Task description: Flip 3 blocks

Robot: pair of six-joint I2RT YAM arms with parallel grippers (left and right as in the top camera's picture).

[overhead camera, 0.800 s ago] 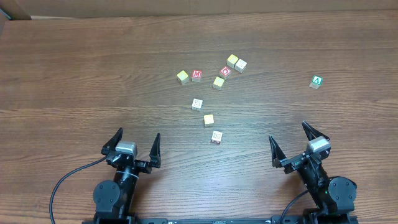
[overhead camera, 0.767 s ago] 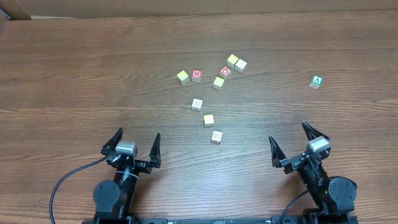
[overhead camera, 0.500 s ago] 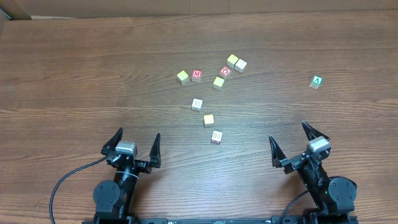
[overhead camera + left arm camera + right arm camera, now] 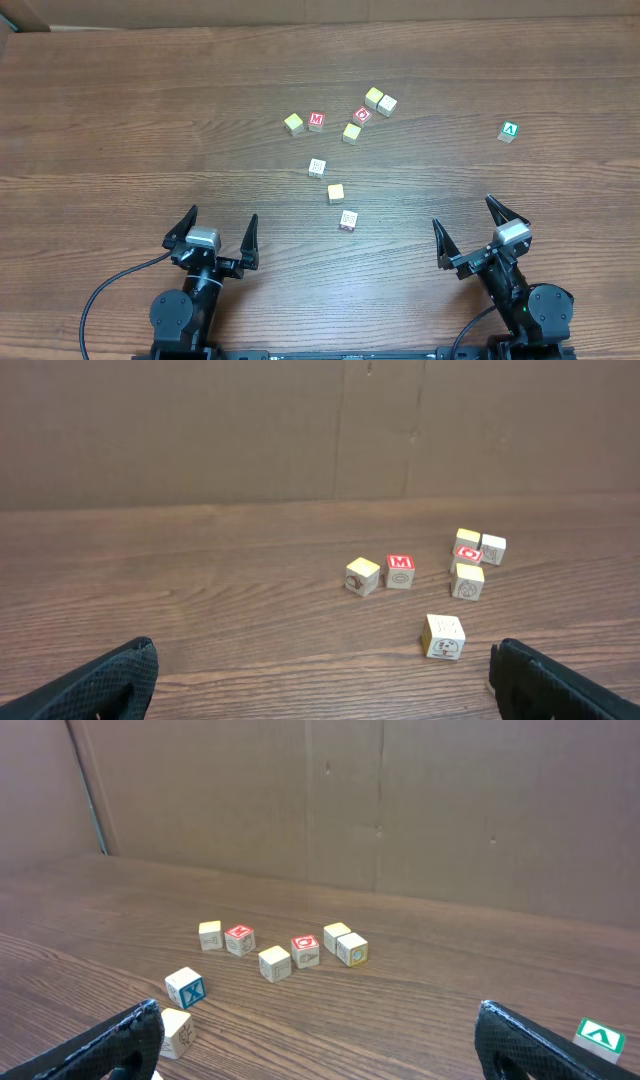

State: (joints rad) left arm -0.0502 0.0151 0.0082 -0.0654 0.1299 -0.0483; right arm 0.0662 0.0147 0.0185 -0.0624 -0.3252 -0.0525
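Note:
Three small blocks lie in a loose diagonal near the middle of the table: a whitish block point(image 4: 317, 167), a yellow-topped block point(image 4: 336, 192) and a whitish block printed in red point(image 4: 348, 220). The farthest of them shows in the left wrist view as a pale cube point(image 4: 444, 636), and in the right wrist view it has a blue X on its side point(image 4: 185, 987), with the yellow-topped one point(image 4: 175, 1032) nearer. My left gripper point(image 4: 221, 222) and right gripper point(image 4: 465, 215) rest at the near edge. Both are open and empty, well short of the blocks.
Behind the three lies a cluster: a yellow cube point(image 4: 293, 123), red M cube point(image 4: 316, 121), red O cube point(image 4: 362, 114), and yellow and pale cubes point(image 4: 352, 132) point(image 4: 380, 100). A green A cube point(image 4: 510, 131) sits apart at the right. A cardboard wall point(image 4: 300, 430) backs the table.

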